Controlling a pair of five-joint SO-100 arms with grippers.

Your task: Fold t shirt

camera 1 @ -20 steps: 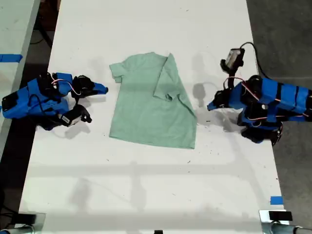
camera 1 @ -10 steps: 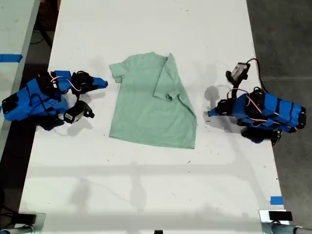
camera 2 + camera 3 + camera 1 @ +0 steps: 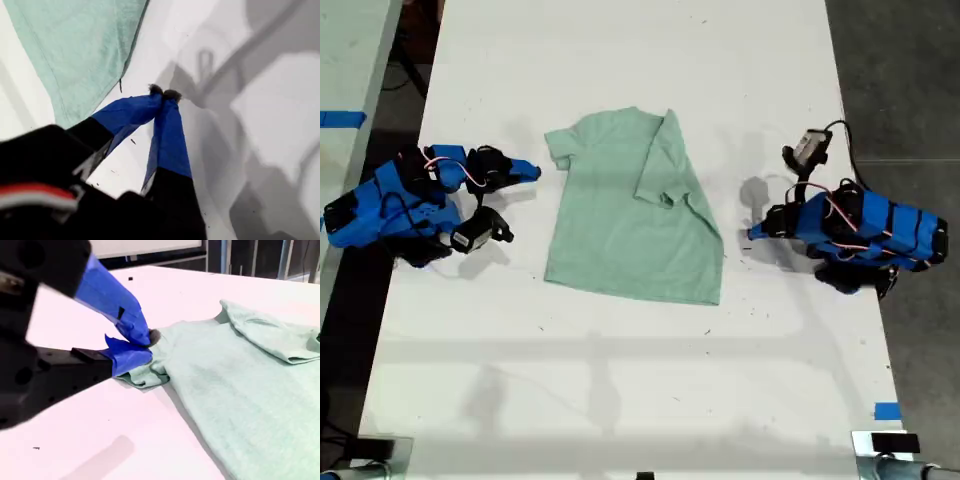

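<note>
The pale mint-green t shirt (image 3: 630, 215) lies flat mid-table, with one side and its sleeve (image 3: 665, 160) folded over the body. My first gripper (image 3: 752, 232) is shut and empty, low over the table just off the shirt's edge on the exterior view's right. Its blue fingers (image 3: 170, 130) meet at the tips (image 3: 162, 92), beside the shirt's hem (image 3: 85, 60). On the exterior view's left, my second gripper (image 3: 534, 172) is shut, a short gap from the unfolded sleeve (image 3: 558, 145). In the second wrist view its tips (image 3: 146, 342) sit right at that sleeve (image 3: 145, 377).
The white table (image 3: 620, 380) runs wide toward the exterior view's bottom. Blue tape (image 3: 886, 411) marks its edge at the exterior view's lower right. A second table with blue tape (image 3: 342, 119) stands at the exterior view's left. A cable and camera (image 3: 810, 145) rise off the first arm.
The first arm has pulled back from the shirt and dropped lower toward the table, mostly in the first half second. The second gripper nudged slightly toward the sleeve. The shirt has not moved.
</note>
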